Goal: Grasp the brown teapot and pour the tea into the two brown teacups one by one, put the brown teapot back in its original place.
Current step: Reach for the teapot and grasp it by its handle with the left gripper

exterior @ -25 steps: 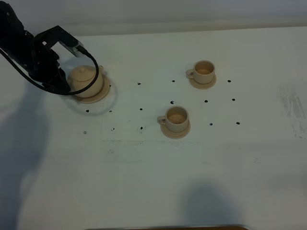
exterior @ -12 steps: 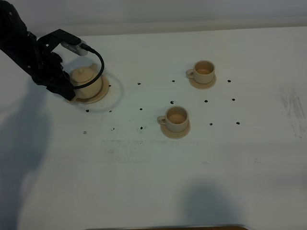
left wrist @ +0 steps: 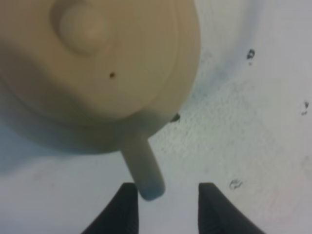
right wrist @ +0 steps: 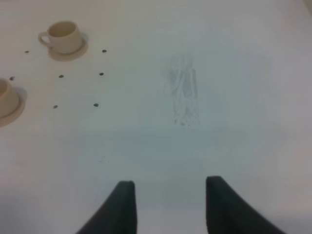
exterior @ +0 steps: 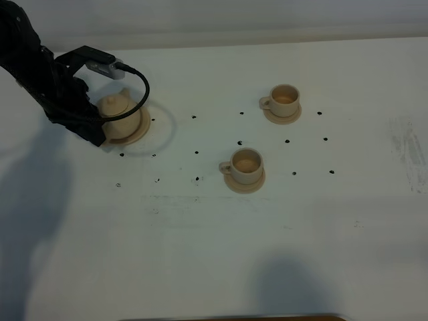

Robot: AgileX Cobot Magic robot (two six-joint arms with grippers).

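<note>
As it sits on its big flat saucer (exterior: 140, 132), the teapot (exterior: 124, 117) looks round and fat. It is a pale tan colour, its lid has a little round knob (left wrist: 83, 27) on top, and a thin handle (left wrist: 144, 170) sticks out of one side. There is one teapot and one big saucer under it. There are two cups, both small and the same tan as the teapot, each with a tiny loop handle. Each stands on its own small saucer (exterior: 245, 183), so that makes two small saucers. One cup (exterior: 246, 162) is well apart from the teapot, and the other cup (exterior: 285, 98) is further from the teapot again. Lots of small black dots (exterior: 198, 152) are marked on the white table (exterior: 267, 254) between the teapot and the cups. The left arm (exterior: 40, 73) is black and bends down right beside the teapot, on the side away from the cups. A black cable (exterior: 146, 90) loops from it over the teapot. The left gripper (left wrist: 168, 187) has its two fingers (left wrist: 127, 209) spread apart. The end of the teapot's handle pokes in between them, close to one finger with a gap to the other, so it is not squeezed. The right gripper (right wrist: 170, 183) hangs over the table far from the teapot, out past the cups, with its two fingers partly open.
</note>
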